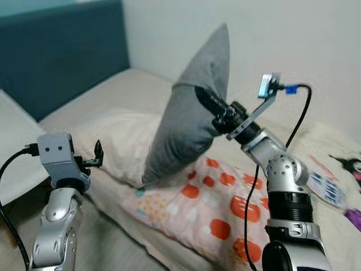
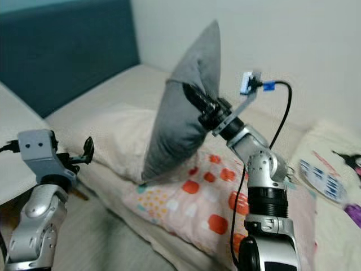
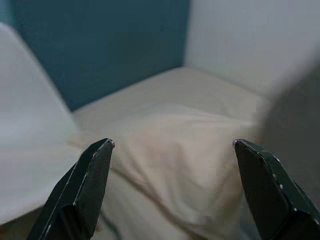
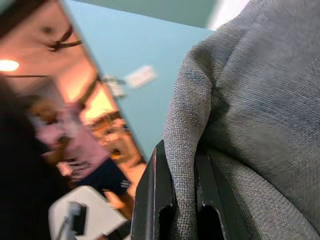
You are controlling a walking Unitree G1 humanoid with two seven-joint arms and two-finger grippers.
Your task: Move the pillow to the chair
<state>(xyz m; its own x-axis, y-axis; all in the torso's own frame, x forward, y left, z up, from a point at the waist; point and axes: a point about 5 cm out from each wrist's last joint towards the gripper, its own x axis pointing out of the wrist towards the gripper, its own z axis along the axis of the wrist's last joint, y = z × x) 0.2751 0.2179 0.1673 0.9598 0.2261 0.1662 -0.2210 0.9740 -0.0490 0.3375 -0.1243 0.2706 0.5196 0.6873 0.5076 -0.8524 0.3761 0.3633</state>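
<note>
From my seat, starting at the left: the left gripper (image 1: pixel 96 153) hangs low in front of the bed's edge, fingers spread wide and holding nothing. Its wrist view looks between the two black fingers (image 3: pixel 82 182) at cream bedding (image 3: pixel 180 155) lying on the bed (image 1: pixel 113 90), with the teal headboard (image 1: pixel 62 56) behind.

Moving right, the grey pillow (image 1: pixel 192 113) is up in the air, hanging corner-down with its lowest tip just above or brushing a spotted pink pillow (image 1: pixel 208 209); I can't tell which. The right gripper (image 1: pixel 207 103) has it pinched at one side, fingers clamped on a fold of the cloth.

So I judge the pick is done and the carry is what's in hand. Next I need to turn away from the bed toward the chair, keeping the arm high so the hanging corner doesn't drag, and trusting a grip that holds only a fold of fabric, which could slip if I swing fast.

The head views give me the pillow's whole shape and both arms. The right wrist view adds the close proof of the grip, grey weave bunched between the fingers (image 4: pixel 155 200), and past it a blurred room with a white chair (image 4: pixel 87 215), likely my target.
</note>
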